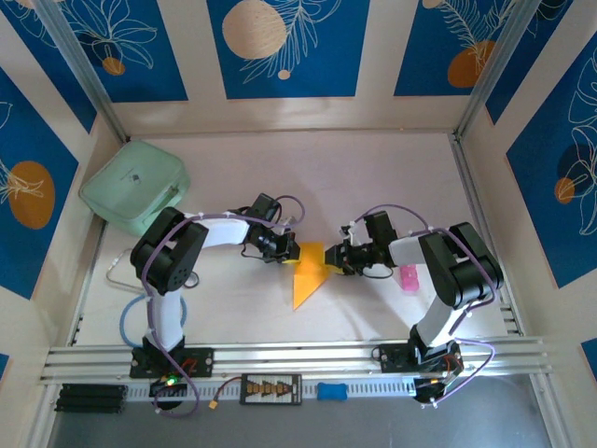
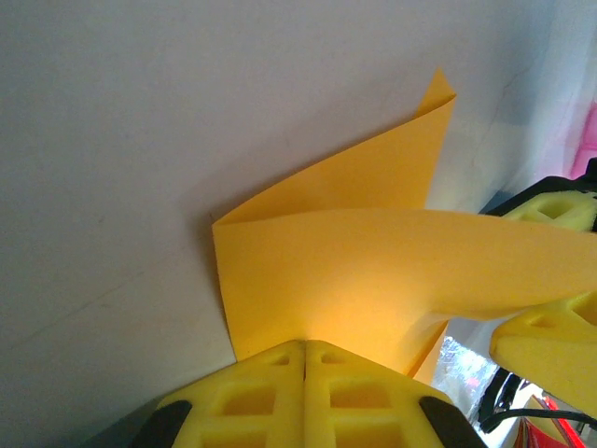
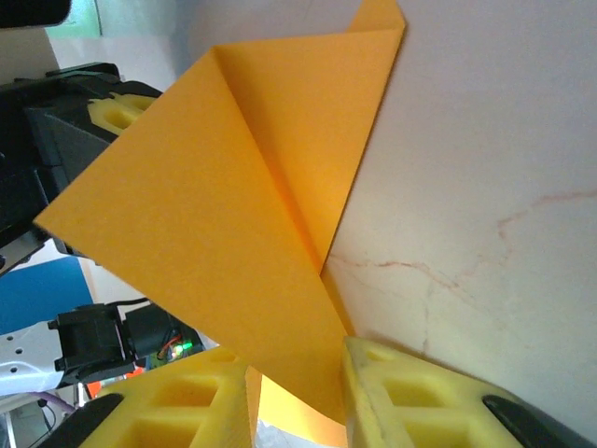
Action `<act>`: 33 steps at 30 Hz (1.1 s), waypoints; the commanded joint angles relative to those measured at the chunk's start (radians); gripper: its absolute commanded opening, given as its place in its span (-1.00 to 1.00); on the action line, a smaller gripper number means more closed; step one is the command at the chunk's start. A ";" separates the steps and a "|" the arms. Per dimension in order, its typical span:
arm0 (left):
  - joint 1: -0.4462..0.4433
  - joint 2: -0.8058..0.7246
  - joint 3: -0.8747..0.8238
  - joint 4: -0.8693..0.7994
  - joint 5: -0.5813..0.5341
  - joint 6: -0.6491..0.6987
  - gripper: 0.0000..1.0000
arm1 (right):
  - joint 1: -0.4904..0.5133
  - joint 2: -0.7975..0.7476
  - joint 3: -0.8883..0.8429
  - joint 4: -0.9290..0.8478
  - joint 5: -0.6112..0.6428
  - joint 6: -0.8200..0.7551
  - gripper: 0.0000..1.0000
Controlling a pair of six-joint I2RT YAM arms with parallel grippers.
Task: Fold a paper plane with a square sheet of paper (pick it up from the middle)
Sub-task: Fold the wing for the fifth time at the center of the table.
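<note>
Creased orange sheet of paper (image 1: 308,276) at middle of counter (image 1: 373,168), between the arms. The left claw (image 2: 305,347) clamps its left edge. The right claw (image 3: 297,364) is narrowly parted, a paper corner between its fingers.

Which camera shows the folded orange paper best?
The right wrist view. The folded orange paper is big there and its creases are plain to see. The top external view shows the paper whole but small. The left wrist view shows two flaps up close, not the whole shape.

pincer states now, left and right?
Left pincer: closed on the folded orange paper.
Right pincer: open, straddling the paper, not clamped.
</note>
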 commanded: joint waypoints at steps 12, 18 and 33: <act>0.011 0.030 -0.020 -0.027 -0.013 0.010 -0.96 | 0.024 0.018 0.088 -0.104 0.062 -0.073 -0.35; 0.012 0.021 -0.024 -0.016 -0.009 0.006 -0.95 | 0.025 0.026 0.092 -0.099 0.050 -0.071 -0.47; 0.011 -0.120 -0.089 0.129 -0.006 -0.021 -0.57 | -0.008 0.003 0.045 -0.017 -0.016 0.021 -0.86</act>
